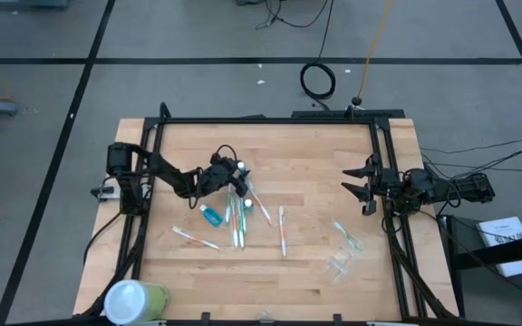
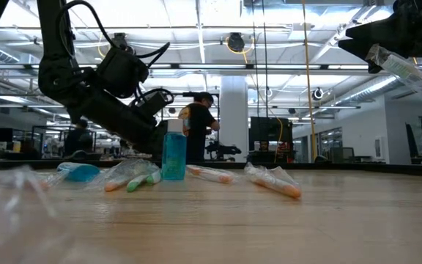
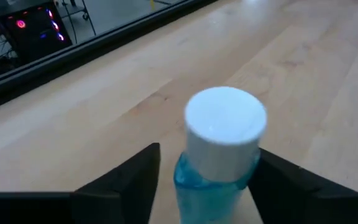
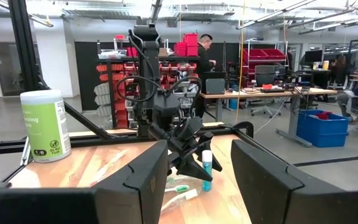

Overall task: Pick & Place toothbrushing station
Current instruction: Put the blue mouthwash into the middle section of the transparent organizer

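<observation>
A small teal tube (image 3: pixel 219 162) with a white cap stands upright on its base on the wooden table (image 1: pixel 315 281), among the toothbrushes. My left gripper (image 1: pixel 239 174) reaches in low from the table's left side. It is open, with one finger on each side of the tube below its cap. A second teal tube (image 1: pixel 210 215) lies flat nearby. Wrapped toothbrushes (image 1: pixel 237 222) with green, orange and white ends lie scattered around the middle. The clear holder (image 1: pixel 343 255) lies toward the right. My right gripper (image 1: pixel 362 186) waits open at the table's right edge, raised. My left gripper has its fingers level with the standing tube's upper body, coming from the table's left and slanting slightly down. One finger (image 3: pixel 278 180) meets the tube's side under the cap (image 3: pixel 252 171). The other finger (image 3: pixel 143 180) shows a narrow gap. The tube stands upright on the table.
A large yellow-green container (image 1: pixel 136 300) with a white top stands at the near left corner. A black frame (image 1: pixel 270 119) runs along the table's far edge and sides. A further wrapped toothbrush (image 1: pixel 282 232) lies right of the cluster. Bare wood lies near the front edge.
</observation>
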Robot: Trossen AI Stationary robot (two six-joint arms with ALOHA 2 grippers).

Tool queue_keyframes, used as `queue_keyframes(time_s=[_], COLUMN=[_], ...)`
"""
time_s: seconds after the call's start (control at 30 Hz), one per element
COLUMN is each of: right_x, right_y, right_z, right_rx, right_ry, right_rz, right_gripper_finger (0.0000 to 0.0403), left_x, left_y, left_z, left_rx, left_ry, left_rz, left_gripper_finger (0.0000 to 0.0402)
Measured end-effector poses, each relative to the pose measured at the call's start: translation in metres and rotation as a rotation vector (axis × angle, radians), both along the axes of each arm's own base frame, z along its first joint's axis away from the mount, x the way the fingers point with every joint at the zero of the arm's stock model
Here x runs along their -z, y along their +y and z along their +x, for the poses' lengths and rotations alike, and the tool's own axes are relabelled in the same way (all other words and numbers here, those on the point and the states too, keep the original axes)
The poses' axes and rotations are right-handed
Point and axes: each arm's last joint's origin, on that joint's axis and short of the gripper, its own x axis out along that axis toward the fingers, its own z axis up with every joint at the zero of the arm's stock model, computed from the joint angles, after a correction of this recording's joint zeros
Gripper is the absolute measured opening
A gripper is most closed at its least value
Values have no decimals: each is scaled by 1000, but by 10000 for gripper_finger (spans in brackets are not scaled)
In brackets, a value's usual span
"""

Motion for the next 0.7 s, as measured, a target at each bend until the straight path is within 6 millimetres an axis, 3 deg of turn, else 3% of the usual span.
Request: queue_keyframes(time_s=[0.4,0.7], right_x=[0,1], right_y=[0,0], right_z=[0,1], right_rx=[-1,-1], right_ry=[0,10], right_rz=[3,1], right_gripper_finger=[169,169], left_x=[-1,-38], left_y=[-1,-3], left_z=[1,1], left_rx=[47,112], left_ry=[-14,-115], left_rz=[-16,16], left_gripper_finger=[137,91])
